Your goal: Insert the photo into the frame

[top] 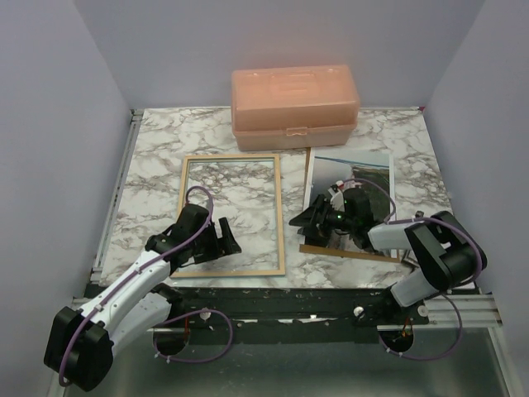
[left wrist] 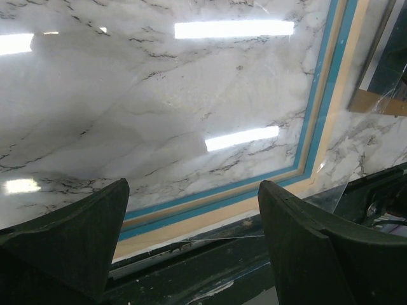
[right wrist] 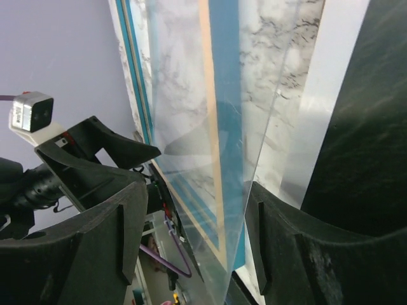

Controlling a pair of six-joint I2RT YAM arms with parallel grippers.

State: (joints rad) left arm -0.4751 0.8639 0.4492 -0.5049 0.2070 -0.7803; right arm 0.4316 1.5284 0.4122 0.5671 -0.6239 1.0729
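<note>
The frame [top: 232, 157], light wood rim up, lies flat on the marble table at centre left. In the left wrist view its wood and blue rim [left wrist: 254, 203] runs just ahead of my fingers. My left gripper [top: 223, 240] [left wrist: 191, 184] hovers open over the inside of the frame, by its near side, holding nothing. The photo [top: 355, 169] lies face up to the right of the frame; its white border [right wrist: 321, 95] shows in the right wrist view. My right gripper [top: 303, 219] [right wrist: 197, 190] sits at the photo's left edge, jaws apart, with a clear sheet [right wrist: 184, 127] standing edge-on between them, near the right-hand finger.
A brown backing board [top: 347, 251] [left wrist: 375, 101] lies under the photo, its near edge showing. A peach plastic box [top: 293, 103] stands at the back of the table. The table's black front edge [left wrist: 210, 267] is right below my left fingers.
</note>
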